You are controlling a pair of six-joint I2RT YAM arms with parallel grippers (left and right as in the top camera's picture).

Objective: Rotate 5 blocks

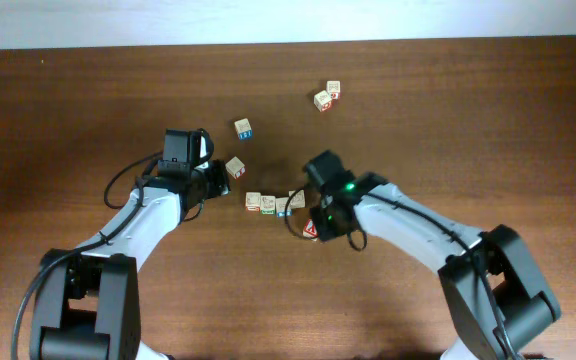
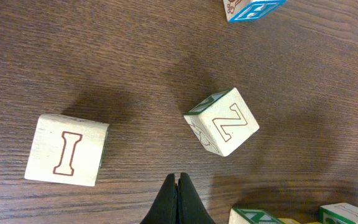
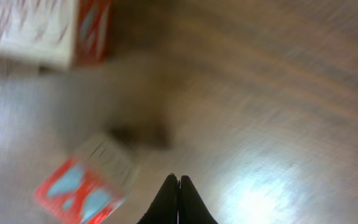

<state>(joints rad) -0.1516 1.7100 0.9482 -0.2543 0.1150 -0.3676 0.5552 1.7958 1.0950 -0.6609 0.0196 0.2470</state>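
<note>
Several pale wooden blocks lie on the table. In the left wrist view, a block with a red I (image 2: 67, 150) lies left of my left gripper (image 2: 178, 178), and a tilted block with a green-edged Z (image 2: 222, 121) lies just beyond it to the right. The gripper is shut and empty and touches neither. Overhead, the left gripper (image 1: 222, 186) sits beside one block (image 1: 235, 167). My right gripper (image 3: 178, 179) is also shut and empty, with a blurred red-and-blue block (image 3: 82, 182) close on its left. Overhead, the right gripper (image 1: 320, 221) hovers next to that red block (image 1: 310, 229).
A short row of blocks (image 1: 268, 204) lies between the two arms. A blue-edged block (image 1: 243, 128) sits farther back, and two more blocks (image 1: 327, 95) lie at the back right. Another red-sided block (image 3: 42, 28) shows at the right wrist view's top left. The table's far edge (image 1: 288, 42) borders a white surface.
</note>
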